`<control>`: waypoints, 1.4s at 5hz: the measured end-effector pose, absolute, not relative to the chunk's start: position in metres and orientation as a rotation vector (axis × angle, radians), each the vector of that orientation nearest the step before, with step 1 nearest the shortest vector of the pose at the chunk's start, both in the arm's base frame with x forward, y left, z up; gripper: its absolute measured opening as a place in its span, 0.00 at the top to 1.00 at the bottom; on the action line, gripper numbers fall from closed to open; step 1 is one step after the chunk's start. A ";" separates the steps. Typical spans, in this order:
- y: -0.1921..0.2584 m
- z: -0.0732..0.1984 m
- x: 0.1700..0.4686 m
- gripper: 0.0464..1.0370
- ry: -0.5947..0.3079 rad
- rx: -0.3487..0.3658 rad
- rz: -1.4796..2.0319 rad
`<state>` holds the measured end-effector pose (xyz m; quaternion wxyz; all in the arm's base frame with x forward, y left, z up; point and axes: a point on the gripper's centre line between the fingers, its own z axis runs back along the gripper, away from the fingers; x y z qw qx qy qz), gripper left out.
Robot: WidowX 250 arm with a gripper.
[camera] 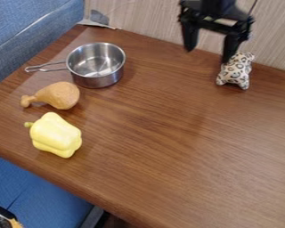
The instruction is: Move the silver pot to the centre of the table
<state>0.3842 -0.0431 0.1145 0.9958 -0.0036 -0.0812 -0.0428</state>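
Note:
The black gripper (208, 54) hangs at the top right of the camera view, above the table's back part. Its two fingers stand wide apart with nothing between them. To its left, the silver pot (97, 81) stands upright near the back left of the wooden table (168, 147). The pot's wire handle points left, towards the table's left edge. Nothing lies inside the pot, and a wide gap separates it from the gripper.
A brown toy drumstick (60, 95) lies just in front of the pot, and a yellow toy pepper (54, 135) in front of that. A spotted plush toy (236, 71) is close by the gripper's finger on the right of the view. A wall panel (151, 15) borders the back edge.

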 end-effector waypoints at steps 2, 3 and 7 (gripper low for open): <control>0.006 0.109 0.370 0.04 -0.132 0.141 -0.040; 0.033 0.110 0.365 0.04 -0.108 0.199 0.034; 0.082 0.061 0.352 0.04 0.045 0.165 0.252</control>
